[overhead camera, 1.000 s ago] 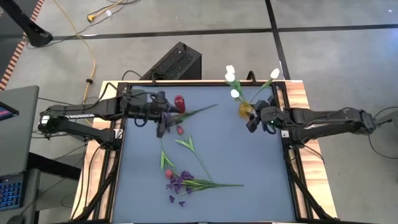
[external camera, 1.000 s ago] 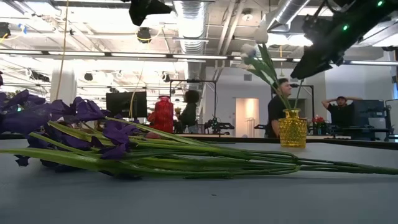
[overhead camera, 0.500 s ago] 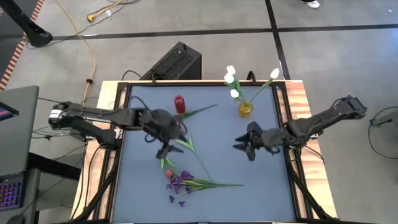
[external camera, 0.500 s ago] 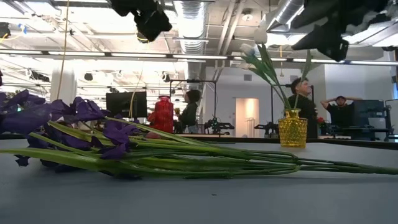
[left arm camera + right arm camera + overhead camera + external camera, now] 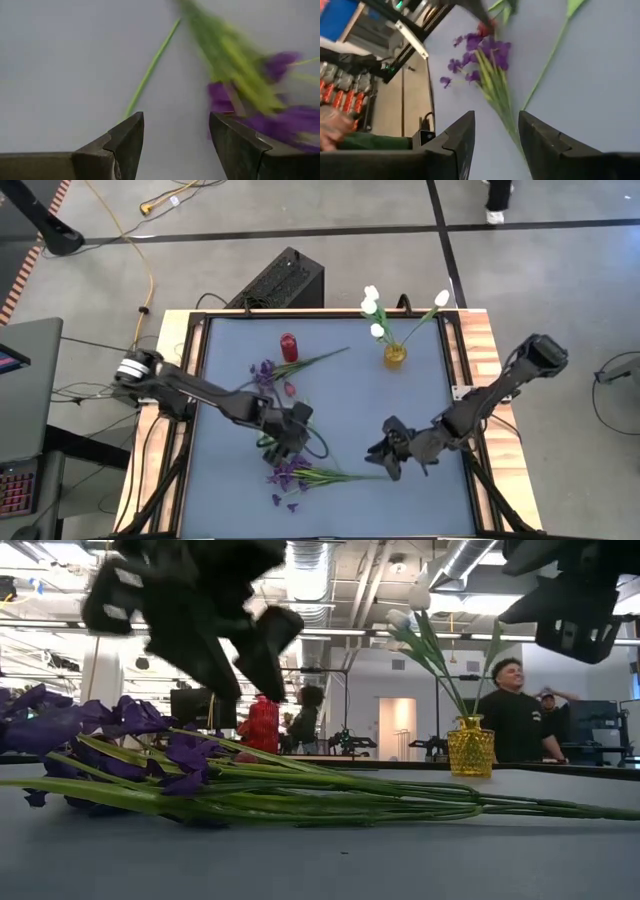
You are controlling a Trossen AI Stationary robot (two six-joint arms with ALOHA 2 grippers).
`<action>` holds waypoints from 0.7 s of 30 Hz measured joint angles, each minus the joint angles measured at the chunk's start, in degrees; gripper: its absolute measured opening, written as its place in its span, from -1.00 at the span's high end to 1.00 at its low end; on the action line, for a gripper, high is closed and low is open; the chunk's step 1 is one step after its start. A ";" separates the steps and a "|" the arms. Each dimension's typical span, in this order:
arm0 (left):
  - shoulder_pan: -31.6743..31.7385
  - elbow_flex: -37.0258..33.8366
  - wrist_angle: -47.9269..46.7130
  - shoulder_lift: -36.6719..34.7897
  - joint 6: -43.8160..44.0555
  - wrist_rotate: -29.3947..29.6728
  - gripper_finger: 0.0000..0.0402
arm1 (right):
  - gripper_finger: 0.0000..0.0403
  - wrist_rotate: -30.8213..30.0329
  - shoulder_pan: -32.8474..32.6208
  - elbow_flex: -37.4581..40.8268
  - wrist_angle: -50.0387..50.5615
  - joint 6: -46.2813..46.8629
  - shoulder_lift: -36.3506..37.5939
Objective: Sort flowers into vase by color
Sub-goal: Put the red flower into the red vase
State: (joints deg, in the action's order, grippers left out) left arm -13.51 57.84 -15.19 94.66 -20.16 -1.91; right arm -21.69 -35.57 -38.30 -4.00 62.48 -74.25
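A bunch of purple flowers (image 5: 293, 472) lies near the table's front, its green stems (image 5: 355, 476) running toward the right. My left gripper (image 5: 283, 442) hangs open just above the bunch's far side; its wrist view shows purple flowers (image 5: 280, 120) and a stem (image 5: 150, 75) beyond the fingers. My right gripper (image 5: 383, 460) stands open at the stems' free end, pointing at the purple flowers (image 5: 480, 50). White tulips (image 5: 372, 305) stand in a yellow vase (image 5: 395, 355). A red vase (image 5: 289, 345) stands beside a green stem lying on the table. Another purple cluster (image 5: 265, 370) and a red bud (image 5: 290, 388) lie beside it.
Wooden rails with a black frame (image 5: 460, 380) edge the blue table top. Bare table lies between the two vases and along the near edge. A black box (image 5: 283, 280) sits on the floor behind the table. People (image 5: 512, 710) stand in the room beyond.
My left gripper has swung from the red vase toward the near edge and down, tipping downward, to the purple bunch. My right gripper has swung from the yellow vase toward the near edge and the table's middle, to the stems' free end. The flowers on the table have not moved.
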 joint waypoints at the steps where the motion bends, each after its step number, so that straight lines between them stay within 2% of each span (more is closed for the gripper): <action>1: -0.05 0.01 1.37 1.43 -0.35 1.28 -0.07 | 0.14 0.52 -0.32 0.00 -0.39 -0.69 -0.39; 6: -0.16 1.46 3.02 6.78 2.37 6.74 -0.07 | 0.17 4.30 -1.76 0.00 -2.72 -3.16 -1.12; 10: 0.67 4.56 3.45 9.01 7.48 8.17 -0.05 | 0.18 5.46 -2.89 0.00 -2.32 -8.59 -0.79; 13: 1.96 6.91 2.19 10.92 9.84 6.38 -0.02 | 0.18 5.48 -3.03 0.00 -2.30 -14.53 -0.57; 19: 5.11 12.88 -8.87 16.73 15.14 0.35 0.04 | 0.18 5.44 -1.86 0.00 -6.12 -22.29 -0.33; 21: 5.71 14.98 -11.10 18.26 15.88 0.12 0.05 | 0.18 5.42 -1.38 0.00 -8.07 -23.98 -0.31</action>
State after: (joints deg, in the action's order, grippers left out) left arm -7.80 72.83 -26.29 112.92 -4.29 -1.79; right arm -16.27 -36.95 -38.30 -12.07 38.51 -74.56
